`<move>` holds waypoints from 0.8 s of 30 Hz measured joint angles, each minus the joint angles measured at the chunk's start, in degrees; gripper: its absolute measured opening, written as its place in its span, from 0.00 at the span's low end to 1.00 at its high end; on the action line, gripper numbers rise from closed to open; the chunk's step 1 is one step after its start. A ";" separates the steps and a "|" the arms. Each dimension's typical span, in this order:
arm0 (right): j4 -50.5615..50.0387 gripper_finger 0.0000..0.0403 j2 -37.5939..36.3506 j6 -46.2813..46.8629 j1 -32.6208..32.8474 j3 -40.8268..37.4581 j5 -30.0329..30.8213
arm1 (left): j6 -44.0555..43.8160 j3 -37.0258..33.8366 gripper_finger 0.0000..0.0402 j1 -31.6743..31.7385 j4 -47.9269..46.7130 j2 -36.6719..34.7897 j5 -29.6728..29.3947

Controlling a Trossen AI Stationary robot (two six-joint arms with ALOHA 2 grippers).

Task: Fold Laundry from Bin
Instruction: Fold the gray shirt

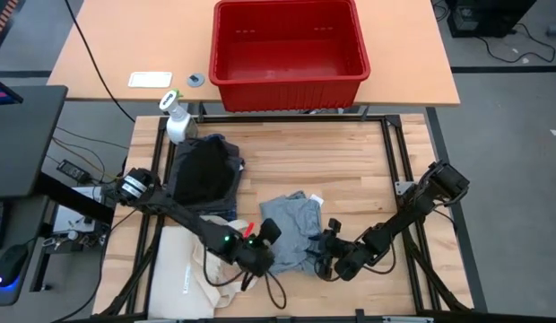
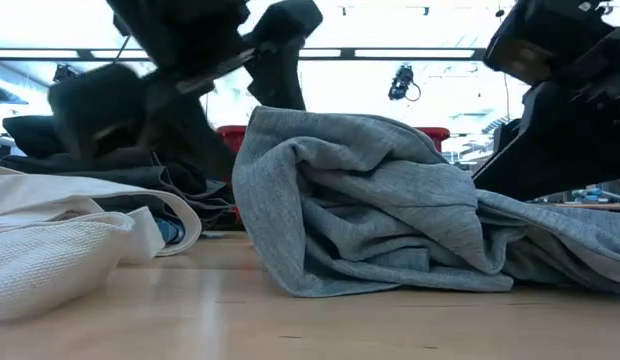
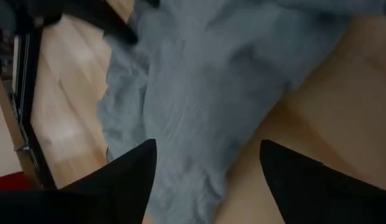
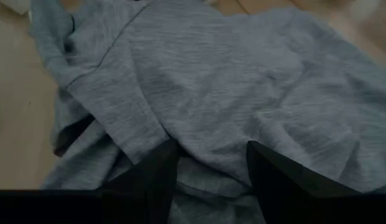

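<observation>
The red bin [image 1: 288,45] looks emptied, well beyond both grippers. A light grey garment [image 1: 291,229] lies crumpled between them, unfolded. The left gripper [image 1: 264,240] hovers at its edge, fingers spread wide, holding nothing. The right gripper [image 1: 330,254], half open, presses its fabric; whether it pinches any, I can't tell. Behind the left arm lie a dark pile [image 1: 204,169] and spray bottle [image 1: 176,121]; in front of it, a tote bag.

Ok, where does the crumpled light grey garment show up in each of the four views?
High view: the crumpled light grey fabric garment lies at lower centre on the wooden table, between both arms.
Low view: it fills centre and right.
Left wrist view: it runs from the top to the bottom centre.
Right wrist view: it covers nearly the whole picture.
Shared landmark: the pale wooden table under it.
</observation>
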 joint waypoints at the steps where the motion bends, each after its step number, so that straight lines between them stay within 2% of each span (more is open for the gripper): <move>1: 0.20 0.50 0.00 -0.01 -0.26 0.00 -0.70 | -0.09 0.05 0.72 -0.30 0.02 0.43 -0.58; 6: 1.71 0.50 -0.04 -0.02 -0.81 0.00 -2.42 | -0.09 -0.01 0.73 -0.72 -0.45 4.96 -6.15; 11: 2.30 0.50 -0.04 -0.02 -0.78 0.00 -2.46 | 2.13 -0.10 0.73 -0.64 7.51 7.61 -12.38; 17: 2.97 0.50 -0.04 0.30 -0.78 -0.04 -2.76 | 3.02 0.01 0.69 1.12 14.52 8.60 -10.93; 20: 5.54 0.50 -0.04 -1.30 -0.78 -0.04 -4.31 | 0.91 -0.08 0.59 3.49 14.16 8.95 -7.91; 24: 8.43 0.50 -0.04 -3.44 -0.72 -0.04 -5.74 | -1.48 -0.06 0.31 6.07 14.96 9.18 -1.91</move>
